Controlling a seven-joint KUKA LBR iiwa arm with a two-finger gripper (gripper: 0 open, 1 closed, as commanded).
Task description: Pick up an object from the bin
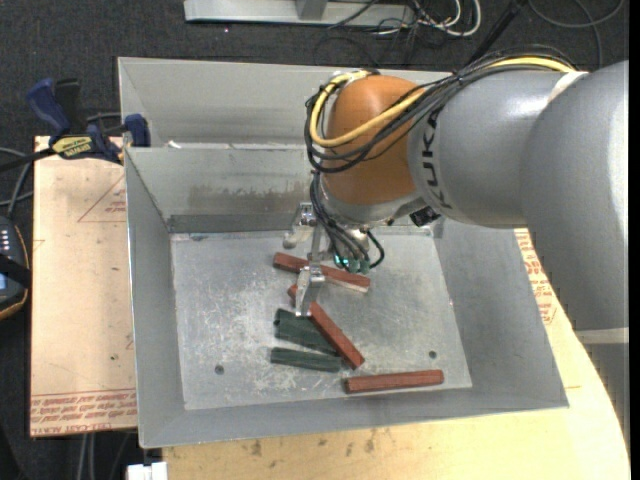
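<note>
Closest to us, by the front wall of the grey bin [215, 313], lies a long, flat, red-brown stick [395, 380]. It lies almost straight across, with its left end right by another red-brown stick.

A bit farther in there is a small heap. A dark green stick [306, 360] lies flat at the front of it. A second dark green piece [298, 328] sits just behind it. A slanted red-brown stick [338, 338] lies by them and touches the green ones.

Just past the heap, in the middle of the bin, the gripper [309, 290] comes down to the floor. Right there lies one more red-brown stick [343, 279]. It is thin, long and flat, with straight ends, and it tilts a little. The gripper is in front of its middle, so one end shows on each side. I cannot tell if the gripper is open or closed, or if it has hold of that stick.

Behind that is the round orange cover [365, 148] with yellow and black cables. The big grey arm [520, 138] comes in from the right.
</note>
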